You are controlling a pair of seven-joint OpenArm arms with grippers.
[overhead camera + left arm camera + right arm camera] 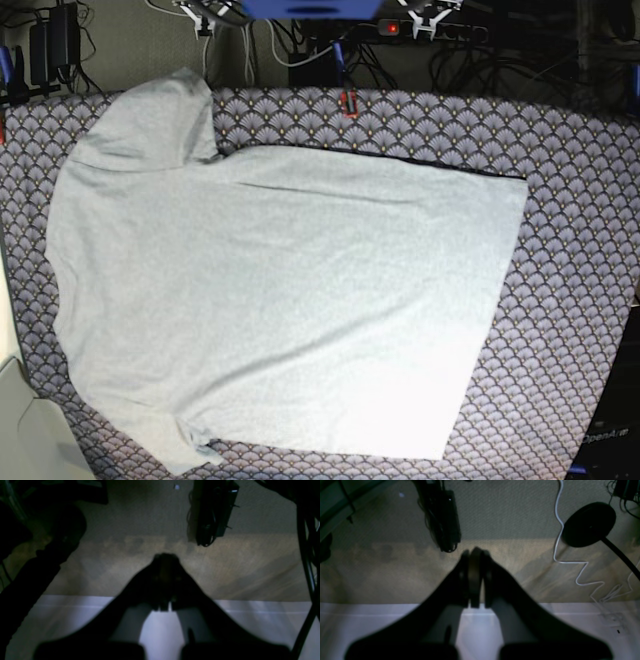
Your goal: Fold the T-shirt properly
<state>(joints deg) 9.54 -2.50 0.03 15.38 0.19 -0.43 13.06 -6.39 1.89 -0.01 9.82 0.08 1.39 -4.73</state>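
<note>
A: Where does the T-shirt [280, 300] lie?

B: It lies spread flat on the scallop-patterned tablecloth [580, 260] in the base view, plain grey side up, with no lettering showing. One sleeve points toward the top left corner, the other toward the bottom left, and the straight hem runs down the right side. The cloth looks mostly smooth, with a few faint creases near the upper edge.

A: And the grippers?

B: Both show at the very top edge of the base view. In its own wrist view the left gripper [165, 562] has its jaws pressed together with nothing between them. The right gripper [475, 555] stands the same way, fingers meeting at the tips and holding nothing.

A: What do the wrist cameras look at?

B: Both look past a pale edge at the bottom of the frame to the carpeted floor [250, 562]. A white cable [570, 562] and a round black base [588, 523] lie on the floor in the right wrist view.
</note>
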